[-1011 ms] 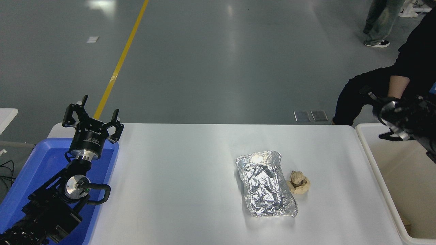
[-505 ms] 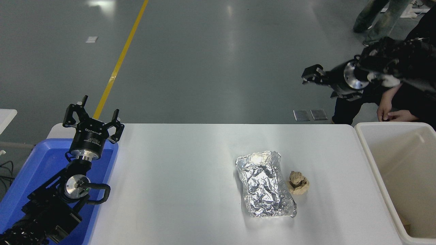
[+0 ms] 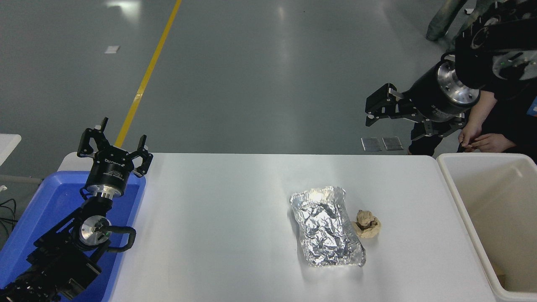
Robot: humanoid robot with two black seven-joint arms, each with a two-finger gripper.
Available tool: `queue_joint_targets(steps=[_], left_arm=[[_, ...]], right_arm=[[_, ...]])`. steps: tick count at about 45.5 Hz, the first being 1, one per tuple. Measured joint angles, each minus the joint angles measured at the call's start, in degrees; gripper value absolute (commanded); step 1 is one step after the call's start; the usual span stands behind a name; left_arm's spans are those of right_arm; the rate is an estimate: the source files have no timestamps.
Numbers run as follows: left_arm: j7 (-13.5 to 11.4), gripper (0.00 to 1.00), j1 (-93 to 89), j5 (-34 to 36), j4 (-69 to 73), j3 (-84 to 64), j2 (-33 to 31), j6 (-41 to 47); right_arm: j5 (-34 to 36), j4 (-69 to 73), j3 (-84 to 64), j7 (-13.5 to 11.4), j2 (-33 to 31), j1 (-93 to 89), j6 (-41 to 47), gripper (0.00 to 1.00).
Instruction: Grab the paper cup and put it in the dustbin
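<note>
The big rectangular cream-white plastic dustbin (image 3: 461,209) sits off the right end of the white table (image 3: 230,235), and all I can make out inside is a small brownish scrap down in the near corner; the small paper cup isn't visible anywhere, so I can't tell where it is. On the left there's a blue plastic bin (image 3: 46,209) with the parked left gripper (image 3: 114,144) hanging over its far edge, fingers spread wide and holding nothing. Mid-table is a crinkled silver foil tray (image 3: 327,228), nothing in it that I can see, with a crumpled brown paper wad (image 3: 367,224) just beside its right side. Beyond the table it's a grey floor with a yellow line (image 3: 147,75), and a person in black (image 3: 503,126) is at the far right. The right gripper (image 3: 379,111) is up in the air past the far edge, open and empty; half a second ago it was higher and smaller in the shot, and a second ago it was down over the dustbin.
</note>
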Motion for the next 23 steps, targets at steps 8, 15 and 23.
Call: queue_joint_targets(steps=[8,15,23], left_arm=[[0.0,0.98,0.0,0.0,0.0,0.0,0.0,0.0],[0.0,0.98,0.0,0.0,0.0,0.0,0.0,0.0],[0.0,0.98,0.0,0.0,0.0,0.0,0.0,0.0]], right_arm=[[-0.6,2.5,0.8,0.0,0.8,3.5,2.5,1.00],[-0.9,3.6,1.8,0.0,1.4,5.2,4.3,1.00],[-1.0,4.1,2.4,0.0,2.4,6.0,5.3,1.00]])
